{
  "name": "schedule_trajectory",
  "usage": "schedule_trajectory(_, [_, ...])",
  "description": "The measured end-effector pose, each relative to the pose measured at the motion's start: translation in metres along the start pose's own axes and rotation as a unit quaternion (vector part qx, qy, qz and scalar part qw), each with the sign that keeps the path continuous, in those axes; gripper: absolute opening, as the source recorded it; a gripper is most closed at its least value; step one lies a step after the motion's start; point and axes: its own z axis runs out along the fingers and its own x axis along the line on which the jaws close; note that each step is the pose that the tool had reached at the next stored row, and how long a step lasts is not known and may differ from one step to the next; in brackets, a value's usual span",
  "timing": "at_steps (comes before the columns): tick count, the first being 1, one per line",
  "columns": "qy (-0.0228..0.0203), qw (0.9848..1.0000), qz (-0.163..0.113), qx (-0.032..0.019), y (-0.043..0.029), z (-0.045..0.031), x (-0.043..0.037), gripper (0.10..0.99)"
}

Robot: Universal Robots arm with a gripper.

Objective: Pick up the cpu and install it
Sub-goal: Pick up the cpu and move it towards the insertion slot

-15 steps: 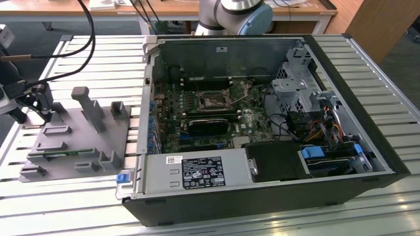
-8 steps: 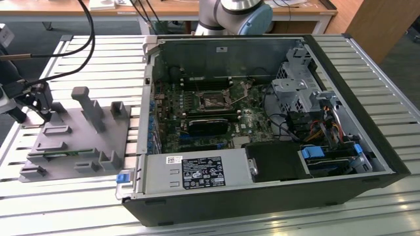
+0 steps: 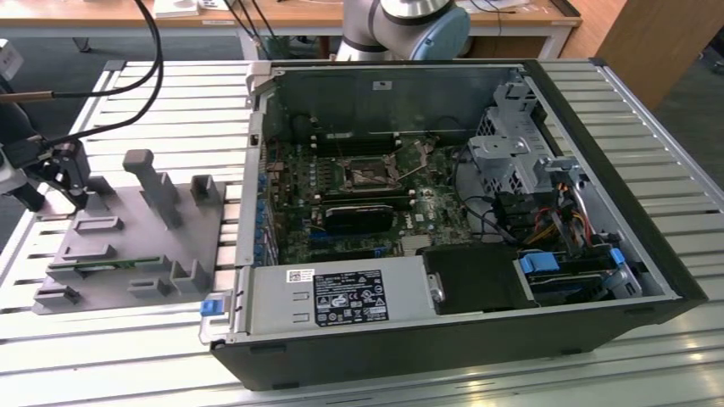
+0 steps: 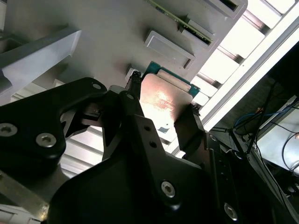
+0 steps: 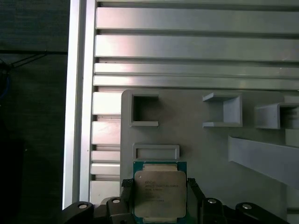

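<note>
Clamped on the cpu [image 5: 160,193] with the tool [image 5: 160,198]: wide setting, one black finger [image 5: 125,192] pressed against each of two opposite edges. Same hold in both wrist views; in the second wrist view, the cpu [image 4: 163,100] gripped between dark fingers [image 4: 132,91], silvery top catching the light, green rim showing along one edge.

Above the grey tray [image 5: 201,149], at one of its corners, just beside a low rectangular frame [image 5: 156,151] moulded into the tray. Raised off the tray.

In the exterior view, the tool [image 3: 54,193] over the tray [image 3: 119,242] corner farthest from the computer case [image 3: 374,93]. On the tray's nearer part, a long green memory stick [image 3: 108,264] standing on its long edge among upright grey posts, well apart from the tool. Under the tray, a slatted metal worktop [image 3: 114,356]. Beside the tray, toward the exterior view's right, the opened case on its side, motherboard exposed, dark metal-framed socket [image 3: 371,176] near the board's middle, well apart from the tray.
</note>
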Motion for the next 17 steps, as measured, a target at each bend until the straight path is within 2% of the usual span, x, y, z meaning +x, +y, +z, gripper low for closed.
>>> schedule_trajectory(17, [0.0, 1.0, 0.0, 0.0, 0.0002, -0.0043, 0.0, 0.541])
